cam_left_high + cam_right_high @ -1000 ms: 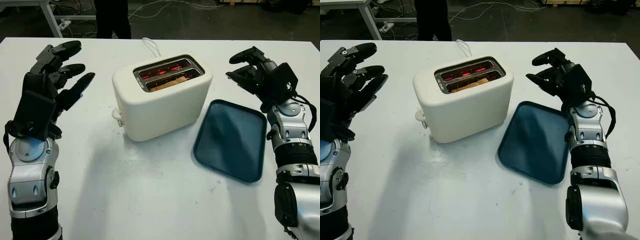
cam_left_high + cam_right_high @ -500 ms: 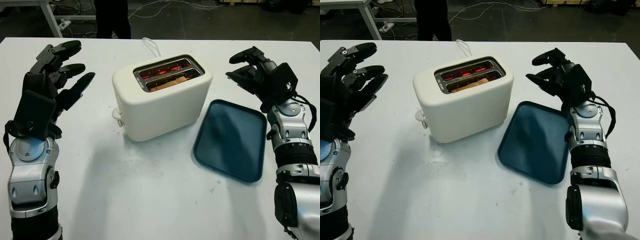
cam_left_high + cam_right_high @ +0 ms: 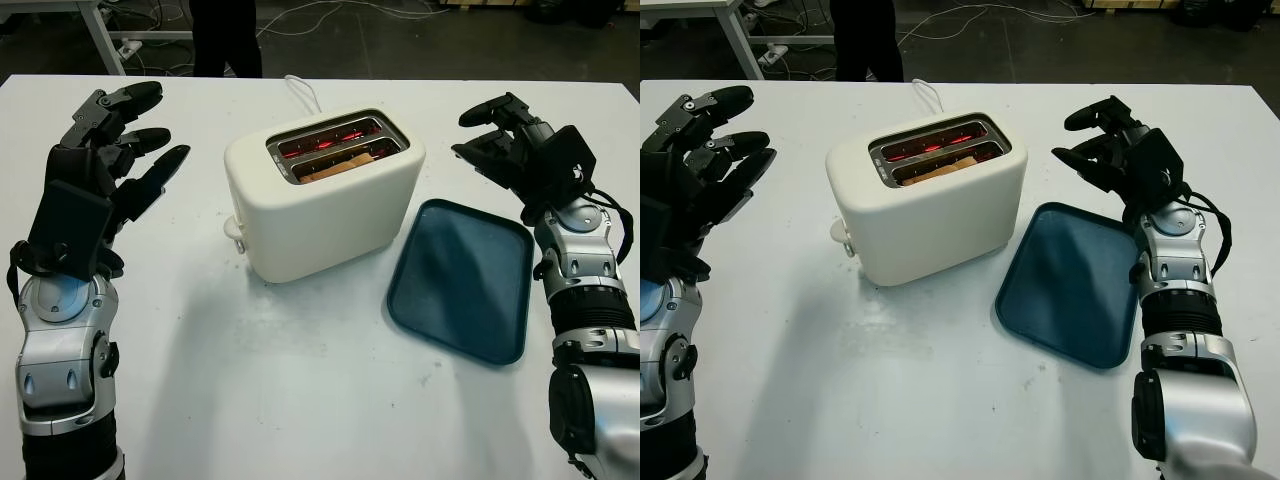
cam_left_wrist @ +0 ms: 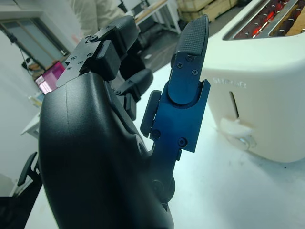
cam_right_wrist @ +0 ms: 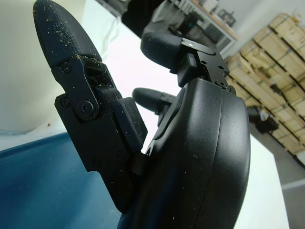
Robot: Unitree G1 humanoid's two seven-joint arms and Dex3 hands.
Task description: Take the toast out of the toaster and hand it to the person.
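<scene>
A: Status of task?
B: Not started. Toast [image 3: 335, 165] down in the near slot of the toaster [image 3: 325, 195], mid-table. Far slot glowing red, so apparently heating. No contact with either.

A: Hands?
B: Left hand [image 3: 105, 165] raised at left of toaster, well apart from it, fingers stretched wide, nothing held. Right hand [image 3: 515, 150] raised at right, above far edge of the tray [image 3: 465, 280], fingers partly open, nothing held.

A: Left to do?
B: Everything, by the look of it: reach in, pinch the slice, lift clear, pass across. Likely wait for pop-up first; slice sits low, little edge to grab. Hot metal a risk.

A: Recipient?
B: Person [image 3: 225, 35] standing past the far edge of the table [image 3: 300, 400], dark trousers visible, no hand offered.

A: Surface and room?
B: White tabletop, a few scuffs. Dark blue tray flat, just right of toaster, bare. White cord [image 3: 300, 92] running off behind toaster toward far edge. Beyond: dark floor, loose cables, a table leg far left. Wooden crates [image 5: 281, 38] in the right wrist view.
</scene>
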